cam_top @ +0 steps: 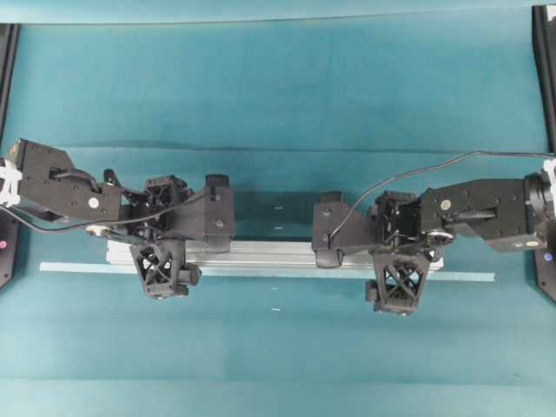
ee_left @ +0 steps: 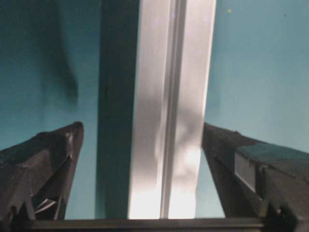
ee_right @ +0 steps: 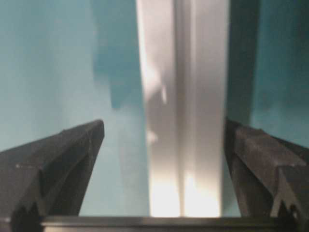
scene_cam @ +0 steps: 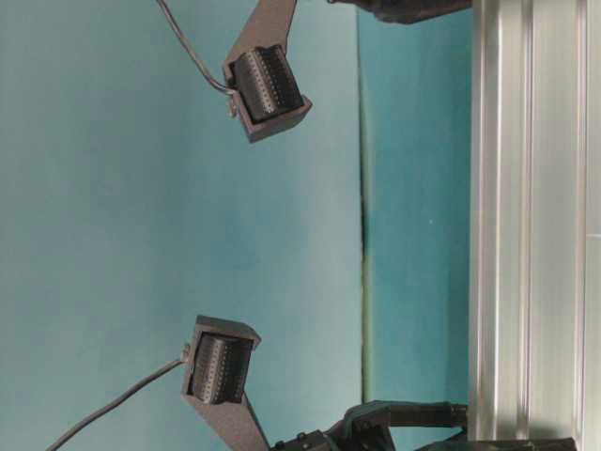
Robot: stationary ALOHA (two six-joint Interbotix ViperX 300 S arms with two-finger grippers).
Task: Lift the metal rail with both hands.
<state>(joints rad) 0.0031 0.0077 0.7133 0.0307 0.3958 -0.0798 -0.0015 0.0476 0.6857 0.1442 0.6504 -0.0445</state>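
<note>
The metal rail (cam_top: 269,254) lies flat along the middle of the teal table, a long silver grooved bar. My left gripper (cam_top: 165,248) straddles its left part with one finger on each side. My right gripper (cam_top: 398,252) straddles its right part the same way. In the left wrist view the rail (ee_left: 169,121) runs between the left gripper (ee_left: 142,126), with teal showing on both sides. In the right wrist view the rail (ee_right: 186,121) sits nearer the right-hand finger of the right gripper (ee_right: 164,123), with a wide gap on the other side. Both grippers are open and hold nothing.
A thin pale tape strip (cam_top: 469,276) lies on the table just in front of the rail and reaches past both its ends. Black frame posts (cam_top: 546,69) stand at the table's side edges. The table-level view shows the rail (scene_cam: 526,235) and two black ribbed boxes (scene_cam: 268,89) on brackets.
</note>
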